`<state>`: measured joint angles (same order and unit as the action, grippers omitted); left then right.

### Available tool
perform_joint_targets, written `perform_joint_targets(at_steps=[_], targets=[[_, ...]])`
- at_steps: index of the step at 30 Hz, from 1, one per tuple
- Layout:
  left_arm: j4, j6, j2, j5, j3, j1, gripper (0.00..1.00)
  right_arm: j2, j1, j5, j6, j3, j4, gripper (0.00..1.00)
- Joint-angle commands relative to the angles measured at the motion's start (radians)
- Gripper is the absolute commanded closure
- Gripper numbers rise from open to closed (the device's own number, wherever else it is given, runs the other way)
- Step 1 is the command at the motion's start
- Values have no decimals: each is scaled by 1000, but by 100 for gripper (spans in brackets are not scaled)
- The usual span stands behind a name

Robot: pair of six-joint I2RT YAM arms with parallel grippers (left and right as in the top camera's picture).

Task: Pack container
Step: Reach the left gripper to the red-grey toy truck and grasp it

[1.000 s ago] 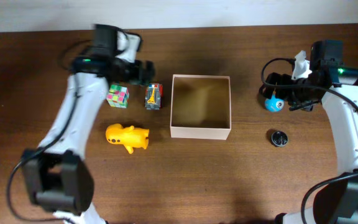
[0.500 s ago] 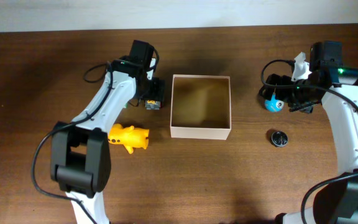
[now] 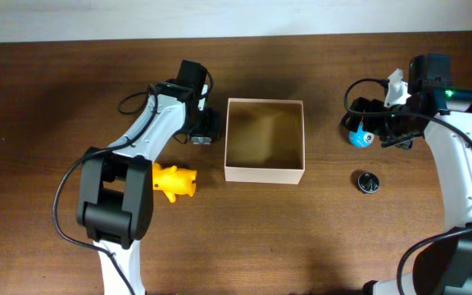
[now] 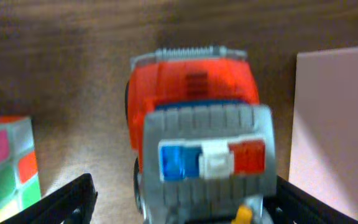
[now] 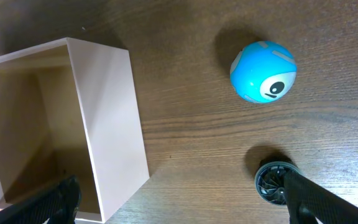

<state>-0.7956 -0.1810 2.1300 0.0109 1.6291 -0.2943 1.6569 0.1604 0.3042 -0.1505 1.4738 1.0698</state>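
The container (image 3: pixel 265 174), a square shallow box with white walls and a tan inside, sits mid-table and holds nothing. My left gripper (image 3: pixel 204 129) is open and low over a red and grey toy truck (image 4: pixel 194 137), one finger on each side (image 4: pixel 182 208). The container's wall (image 4: pixel 334 124) is just right of the truck. My right gripper (image 3: pixel 381 123) is open and empty (image 5: pixel 182 199), above the table between the container (image 5: pixel 104 112) and a blue ball (image 5: pixel 263 70).
A colour cube (image 4: pixel 8 165) lies left of the truck, hidden under my left arm in the overhead view. A yellow toy animal (image 3: pixel 174 182) lies front left of the container. The blue ball (image 3: pixel 360 137) and a black wheel (image 3: pixel 369 181) lie right of it.
My left arm swung right, from behind the colour cube to over the toy truck, and now covers the cube from above. The right arm and all toys stayed put.
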Motion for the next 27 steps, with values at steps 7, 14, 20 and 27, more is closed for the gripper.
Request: perform_joint_targets(at_steps=[7, 14, 20, 27], targets=[[56, -12, 24, 12, 13, -15, 4, 1, 5, -10, 0, 23, -3, 1], [63, -12, 59, 12, 13, -29, 7, 1, 5, -9, 0, 23, -2, 1], [70, -13, 61, 11, 13, -28, 23, 1, 5, -10, 0, 23, 1, 1], [71, -5, 61, 11, 18, -28, 40, 1, 5, -10, 0, 22, 1, 1]])
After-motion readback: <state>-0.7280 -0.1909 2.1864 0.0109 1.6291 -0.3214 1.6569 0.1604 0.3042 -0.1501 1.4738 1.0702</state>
